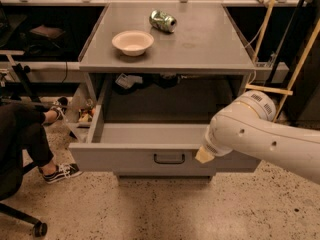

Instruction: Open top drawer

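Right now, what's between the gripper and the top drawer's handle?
Only bare grey metal, seen in the camera view. The gripper is at the front of the top drawer, just right of its black handle, with nothing between them.

On the cabinet top (210, 49), a bowl (132, 42) toward the front left, a can (163, 21) behind it to the right. Below that top, the top drawer (120, 158) standing out toward the camera, handle (169, 158) at the middle of its front, gripper (204, 155) just right of the handle before that front, arm (260, 134) coming in from the right. Left of the drawer, a person's leg (27, 134) and shoe (60, 172) on the floor (150, 209).
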